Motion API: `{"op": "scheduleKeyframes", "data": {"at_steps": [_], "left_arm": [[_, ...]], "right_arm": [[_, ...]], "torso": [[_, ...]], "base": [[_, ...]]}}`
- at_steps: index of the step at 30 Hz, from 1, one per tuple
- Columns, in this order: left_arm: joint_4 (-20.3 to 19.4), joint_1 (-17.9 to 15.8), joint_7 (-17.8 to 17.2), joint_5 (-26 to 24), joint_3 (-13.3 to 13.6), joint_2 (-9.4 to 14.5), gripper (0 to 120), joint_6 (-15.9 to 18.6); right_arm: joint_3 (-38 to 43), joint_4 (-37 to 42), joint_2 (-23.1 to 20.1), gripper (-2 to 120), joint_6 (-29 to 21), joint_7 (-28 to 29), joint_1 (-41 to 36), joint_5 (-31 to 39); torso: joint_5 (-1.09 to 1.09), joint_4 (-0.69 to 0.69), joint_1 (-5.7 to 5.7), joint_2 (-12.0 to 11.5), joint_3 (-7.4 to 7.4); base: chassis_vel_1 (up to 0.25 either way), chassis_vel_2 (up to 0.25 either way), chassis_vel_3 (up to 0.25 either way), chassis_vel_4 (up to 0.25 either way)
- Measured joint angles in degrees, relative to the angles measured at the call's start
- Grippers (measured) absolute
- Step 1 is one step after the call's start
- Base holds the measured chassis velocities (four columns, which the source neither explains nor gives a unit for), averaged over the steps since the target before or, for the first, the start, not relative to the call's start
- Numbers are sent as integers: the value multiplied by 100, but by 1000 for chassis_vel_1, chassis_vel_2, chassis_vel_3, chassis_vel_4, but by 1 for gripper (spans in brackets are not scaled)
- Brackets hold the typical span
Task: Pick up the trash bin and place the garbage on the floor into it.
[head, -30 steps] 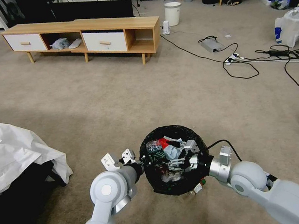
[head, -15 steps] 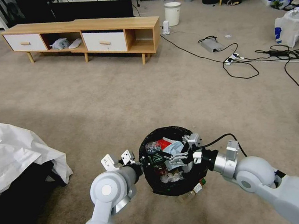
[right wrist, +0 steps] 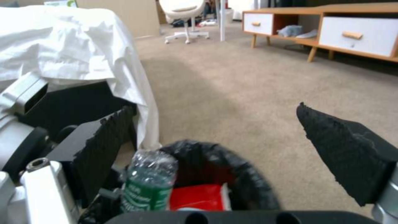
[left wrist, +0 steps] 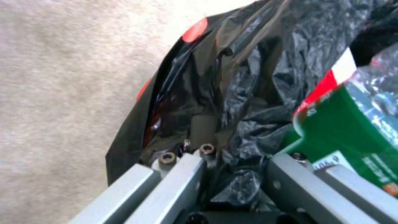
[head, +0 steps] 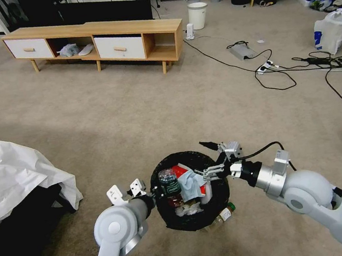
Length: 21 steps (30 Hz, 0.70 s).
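Carpeted floor (head: 144,119) surrounds us; our left end effector (head: 153,192) pinches the bin (head: 192,220) rim, our right end effector (head: 210,158) spread above the garbage (head: 187,183).

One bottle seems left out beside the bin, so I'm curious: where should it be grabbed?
Probably grip the bottle across its body below the green cap, coming down from above on the robot's right. It lies flat on the floor with its other end hidden under the trash bin, which the left gripper holds; the open right gripper is nearest.
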Motion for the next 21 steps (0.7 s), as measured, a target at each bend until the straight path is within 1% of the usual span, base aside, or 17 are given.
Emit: {"op": "scheduleKeyframes", "data": {"at_steps": [2,5,9,13,17,21], "left_arm": [[-44,93,25,59,-86,37,0,-21],[-57,145,38,96,-148,65,0,-25],[-59,186,39,163,-229,81,0,-33],[-59,210,45,206,-260,79,0,-38],[-69,364,79,347,-334,73,0,-48],[-47,396,113,396,-379,84,0,-61]], "right_arm": [[198,53,22,100,-1,8,-192,-36],[341,68,58,100,-4,24,-318,-78],[482,74,111,100,-10,62,-423,-114],[527,52,150,100,-29,99,-433,-140],[540,-51,217,100,-105,198,-344,-173],[527,-177,233,100,-119,216,-302,-169]], "torso": [[0,1,0,0,0],[0,-2,0,0,0],[0,0,0,0,0],[0,-1,0,0,0],[0,1,0,0,0],[0,1,0,0,0]], "base": [[0,0,0,0],[0,0,0,0],[0,0,0,0],[0,0,0,0],[0,0,0,0],[0,0,0,0]]}}
